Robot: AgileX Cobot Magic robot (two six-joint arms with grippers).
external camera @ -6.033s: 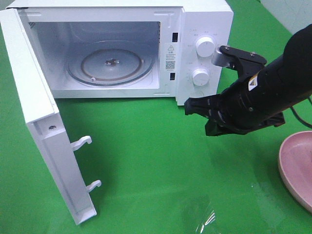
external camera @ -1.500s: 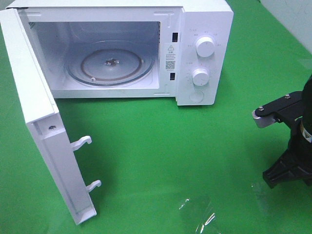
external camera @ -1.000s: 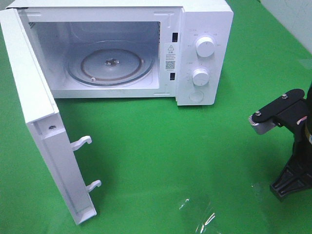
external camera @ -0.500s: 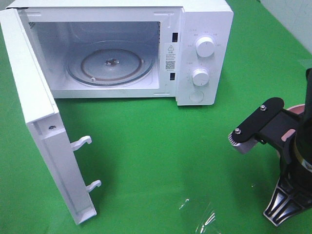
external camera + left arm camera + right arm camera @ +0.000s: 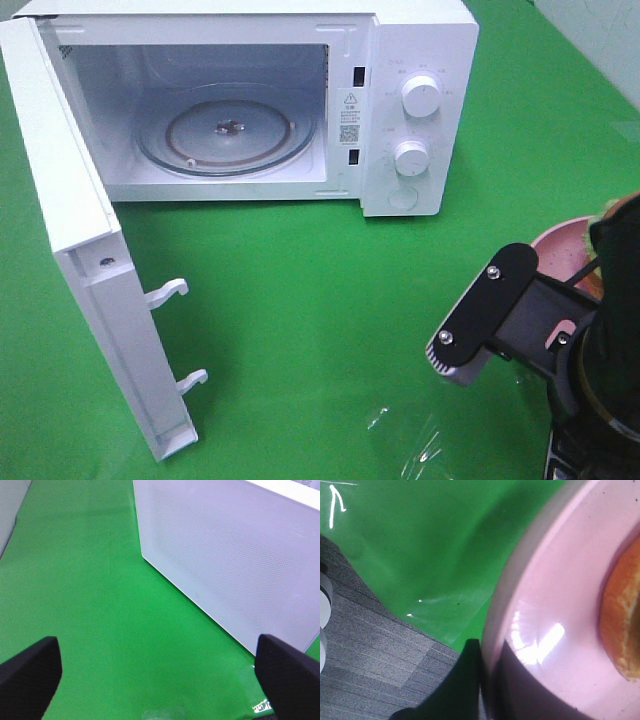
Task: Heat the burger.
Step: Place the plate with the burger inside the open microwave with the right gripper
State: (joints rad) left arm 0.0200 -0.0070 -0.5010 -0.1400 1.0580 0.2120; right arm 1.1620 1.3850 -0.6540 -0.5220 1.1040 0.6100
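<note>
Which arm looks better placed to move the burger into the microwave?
Right: the right gripper grips the rim of the plate holding the burger. The left gripper hangs open beside the microwave.

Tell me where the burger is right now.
The burger sits on the pink plate at the far right of the high view, to the right of the microwave, mostly hidden by the right arm.
</note>
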